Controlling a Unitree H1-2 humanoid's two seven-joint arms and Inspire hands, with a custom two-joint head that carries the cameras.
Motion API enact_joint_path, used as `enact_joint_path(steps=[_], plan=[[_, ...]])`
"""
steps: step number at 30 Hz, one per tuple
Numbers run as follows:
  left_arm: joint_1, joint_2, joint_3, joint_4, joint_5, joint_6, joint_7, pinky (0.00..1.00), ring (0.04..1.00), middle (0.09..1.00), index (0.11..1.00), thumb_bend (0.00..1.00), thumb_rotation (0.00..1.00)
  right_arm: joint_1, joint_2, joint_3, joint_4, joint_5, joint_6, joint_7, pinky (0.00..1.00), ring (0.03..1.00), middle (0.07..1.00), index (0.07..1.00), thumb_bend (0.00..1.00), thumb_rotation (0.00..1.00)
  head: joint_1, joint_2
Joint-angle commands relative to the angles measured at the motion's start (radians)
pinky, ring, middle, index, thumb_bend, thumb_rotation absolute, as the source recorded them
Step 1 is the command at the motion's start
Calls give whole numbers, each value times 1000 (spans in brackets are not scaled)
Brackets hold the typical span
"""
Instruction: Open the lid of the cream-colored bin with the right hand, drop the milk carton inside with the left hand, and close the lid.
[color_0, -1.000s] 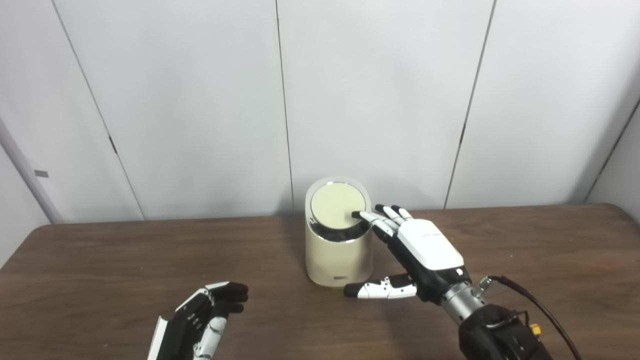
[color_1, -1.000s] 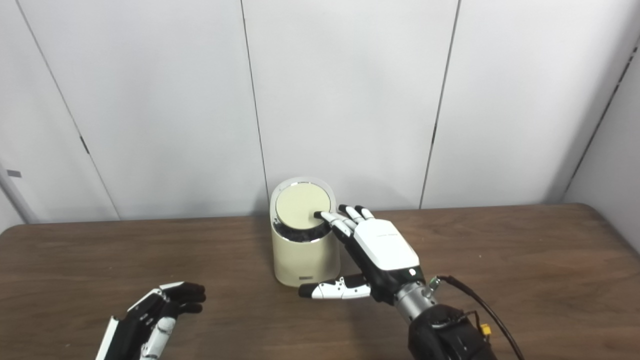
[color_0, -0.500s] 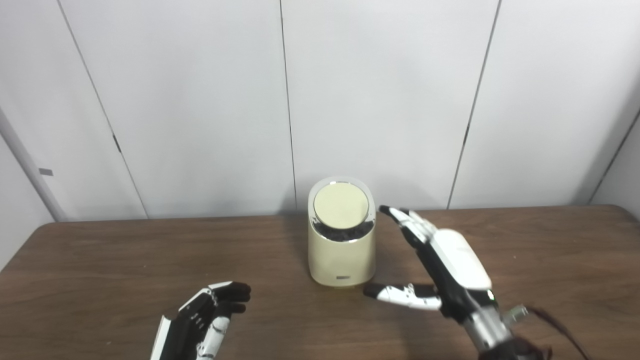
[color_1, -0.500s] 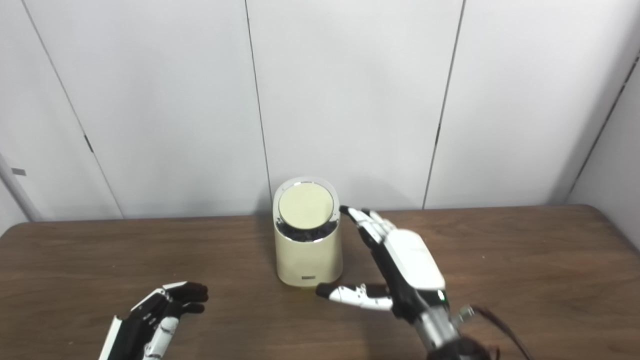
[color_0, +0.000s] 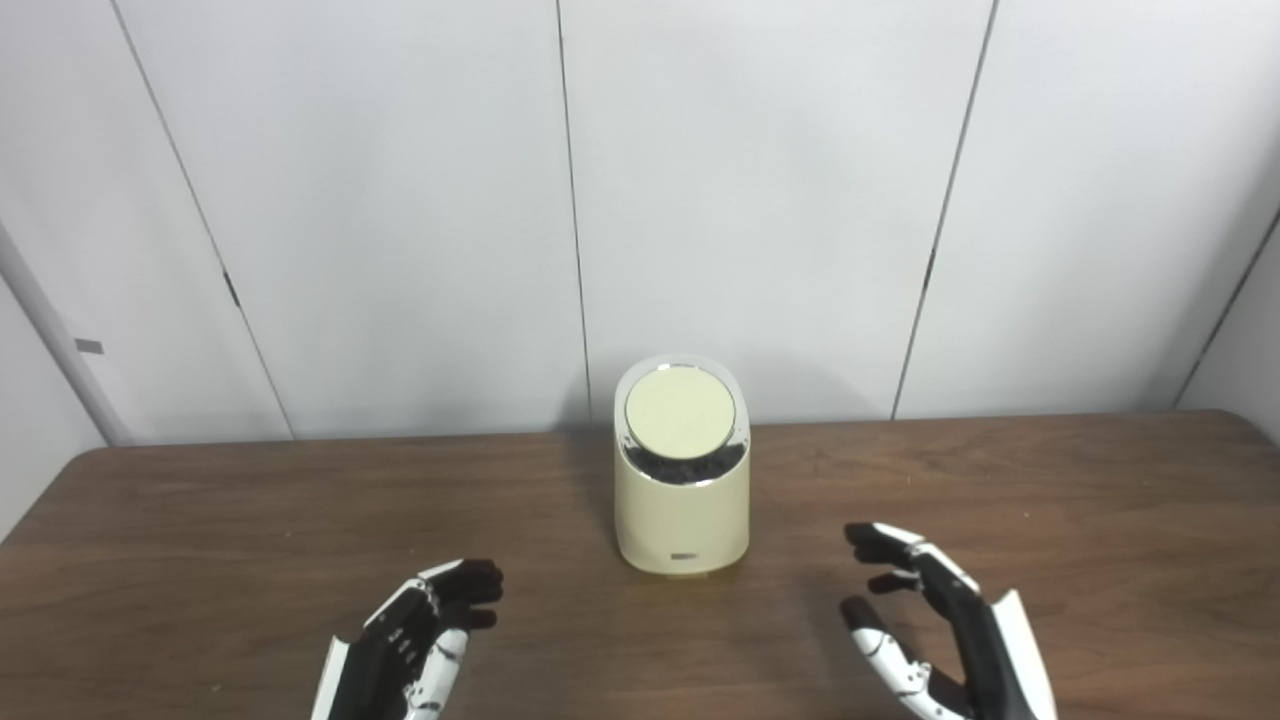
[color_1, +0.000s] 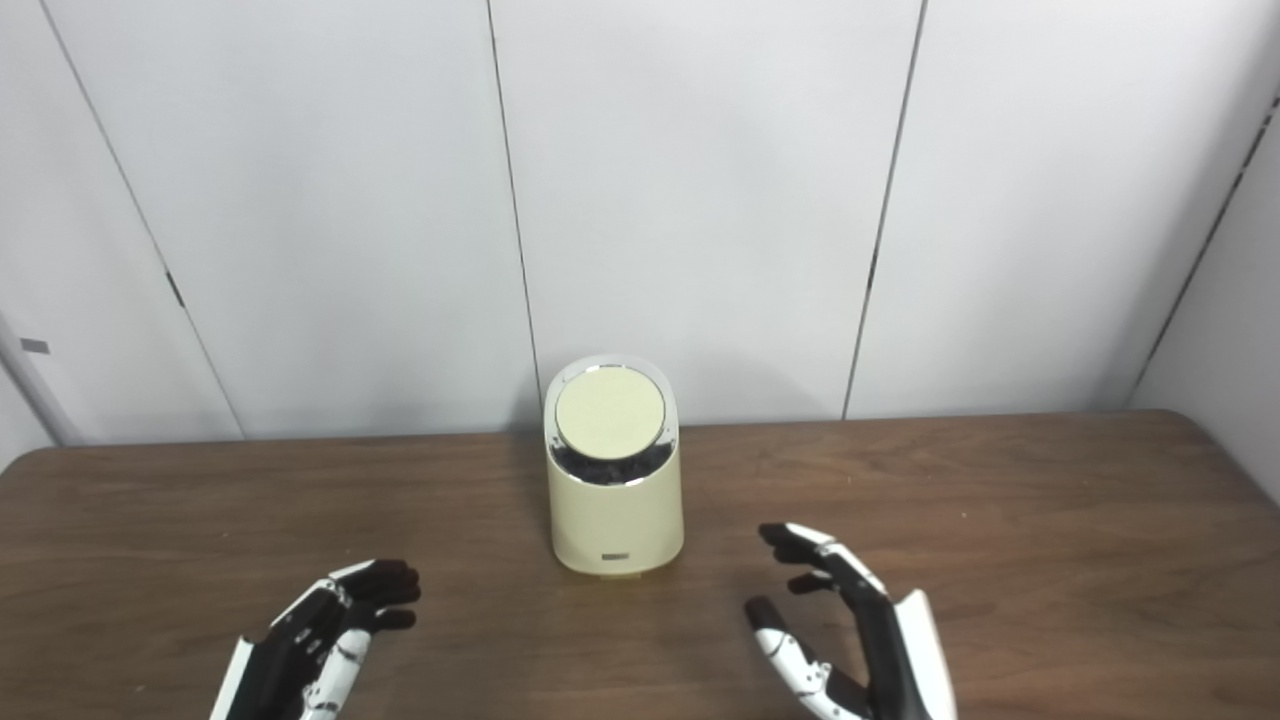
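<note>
Bin (color_0: 682, 500) stands upright mid-tabletop (color_0: 1100, 500) near the wall, long axis vertical, its round lid (color_0: 680, 410) seated and tilted toward the robot. No carton in view; likely inside, task near done. Left hand (color_0: 410, 640) and right hand (color_0: 940, 630) hover apart, fingers loosely spread, empty.

Both hands are black with white shell panels. The left hand (color_0: 410, 640) has black fingertips and white segments along the fingers; the right hand (color_0: 940, 625) shows a white outer edge.
</note>
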Motion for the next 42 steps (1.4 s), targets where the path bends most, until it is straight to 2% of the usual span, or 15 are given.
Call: enact_joint_path(steps=[1,8,9,11,13,17,27,28,32,34,38,40,42], plan=[[-14,1,3,-25,1,-20,6,687,733,728,720,166,429,-8,7,-9,-17,22,-52,-11,581,698,724,690,201,493,-1,0],[-14,0,4,-24,2,-20,5,688,734,728,720,163,421,-9,9,-13,-14,26,-58,-7,579,697,723,688,201,480,-1,-1],[-17,-18,22,9,44,-53,47,688,734,728,720,163,420,-6,8,-28,5,7,-61,-28,579,697,723,688,201,480,-2,-8],[-22,-41,45,50,80,-94,92,590,653,646,641,200,240,-2,7,-49,28,-23,-62,-54,558,665,686,655,235,264,-3,-9],[-24,-47,50,62,71,-105,95,580,645,637,630,205,186,2,8,-55,31,-34,-62,-55,553,658,678,650,237,215,-3,-13],[-30,-42,53,84,74,-129,96,570,640,634,624,192,146,14,15,-58,31,-20,-61,-53,551,657,677,651,233,164,-4,-15],[-39,-48,55,96,70,-131,102,562,635,632,623,193,114,18,20,-60,39,-41,-54,-54,544,651,675,658,231,216,-2,-26],[-50,-50,57,106,44,-139,98,561,634,632,622,193,110,13,22,-62,51,-32,-57,-56,545,651,675,659,232,219,2,-44],[-73,-59,61,102,10,-125,99,599,655,656,641,225,226,-2,24,-72,83,-5,-70,-65,546,646,669,653,218,184,0,-54],[-73,-71,61,90,19,-109,109,610,666,661,644,229,242,-5,24,-75,81,2,-58,-60,548,647,668,654,214,215,0,-56],[-66,-101,51,81,40,-101,128,600,664,665,648,228,255,-8,28,-80,78,32,-48,-53,556,650,665,649,228,209,7,-62],[-59,-125,47,77,59,-89,145,578,646,650,638,240,157,-11,26,-82,84,48,-58,-50,560,649,665,648,227,158,13,-68],[-49,-139,43,80,70,-90,151,584,651,652,635,247,132,-10,25,-84,80,54,-49,-47,562,645,661,641,233,186,16,-73]])
